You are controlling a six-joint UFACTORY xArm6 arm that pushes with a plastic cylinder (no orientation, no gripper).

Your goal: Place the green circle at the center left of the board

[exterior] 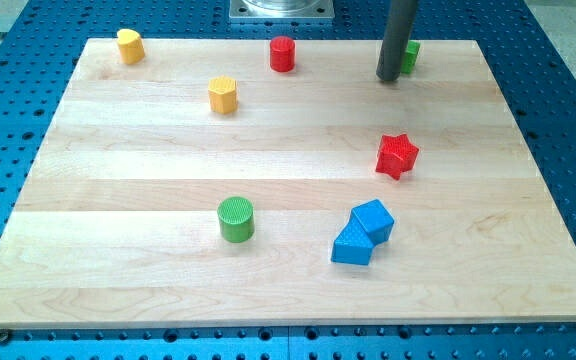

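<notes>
Tool: my tool is a straight dark grey rod coming down from the view's top; it has no jaws, so nothing about it opens or closes, and it holds nothing.
My tip: my tip [388, 78] rests on the pale wooden desk [118, 170] near its top edge, right of centre.
Contact: a small green block [410, 56] sits just behind the rod on the view's right, mostly hidden, so I cannot make out its shape; it looks to be touching the rod or just beside it, and I cannot tell which.
Task block: the green ribbed cylinder [236, 219] stands upright in the lower half of the desk, a little left of centre, well apart from my tip.
Red blocks: a red cylinder [283, 54] stands near the top edge, left of my tip; a red star-shaped block [397, 156] lies below my tip, toward the view's right.
Blue blocks: a blue cube [372, 220] and a blue wedge-like block [352, 246] touch each other, right of the green ribbed cylinder.
Yellow blocks: a yellow rounded block [130, 46] sits at the top left corner; a yellow hexagonal block [223, 95] lies below and right of it.
Surroundings: a blue perforated metal table [8, 150] surrounds the desk, and a grey metal base plate [281, 10] shows at the view's top.
Writing: I can read no labels, brands or lettering anywhere.
</notes>
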